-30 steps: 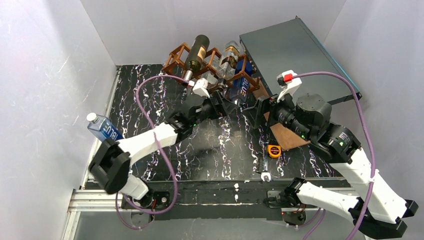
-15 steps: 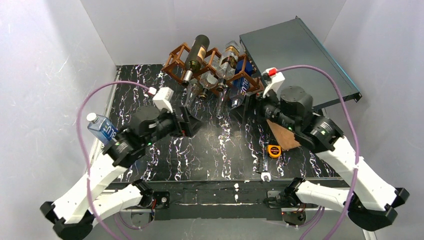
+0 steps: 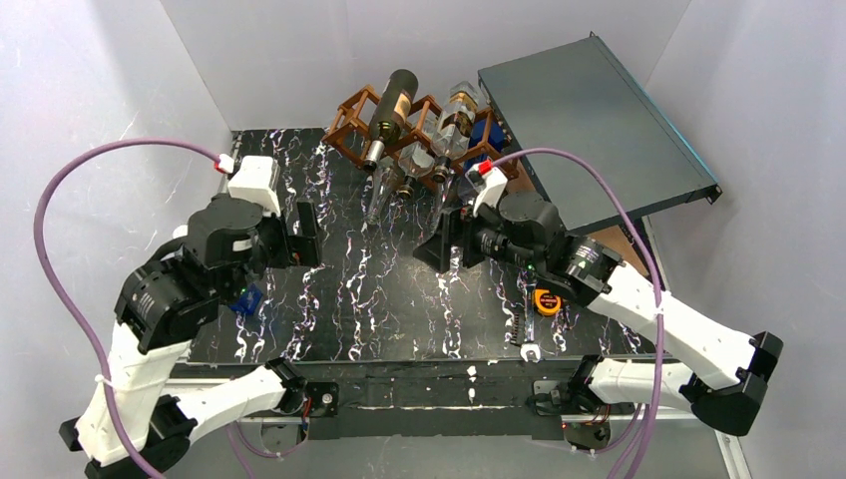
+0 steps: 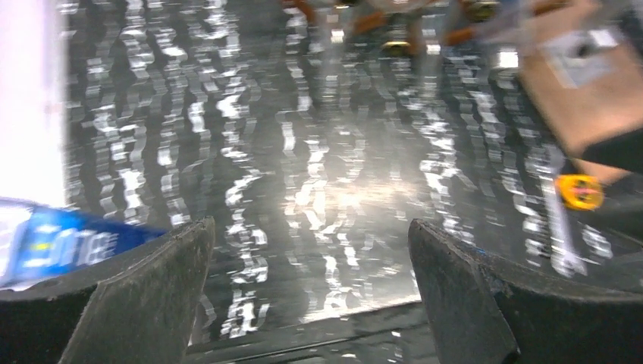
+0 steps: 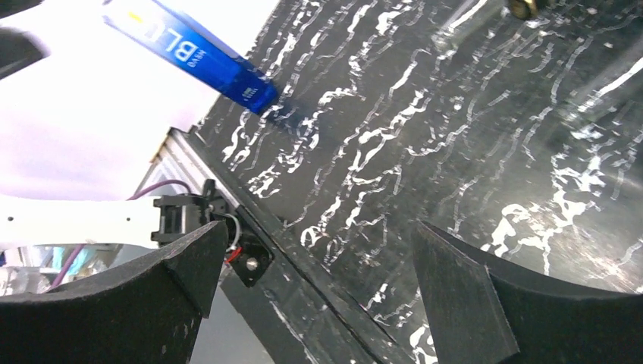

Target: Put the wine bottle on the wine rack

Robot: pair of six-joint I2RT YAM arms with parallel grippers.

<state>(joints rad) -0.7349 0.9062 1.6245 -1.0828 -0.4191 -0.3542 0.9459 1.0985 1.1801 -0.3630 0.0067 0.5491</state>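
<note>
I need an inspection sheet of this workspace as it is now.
Surface: glossy black marbled table.
Job's things: wine bottle lies on the rack; clear bottles in it too.
Clutter: blue bottle, tape measure, brown board.
End effectors: left end effector open, empty; right end effector open, empty.
Cables: purple cables loop over both arms.
Surroundings: white walls; grey panel at right rear.
</note>
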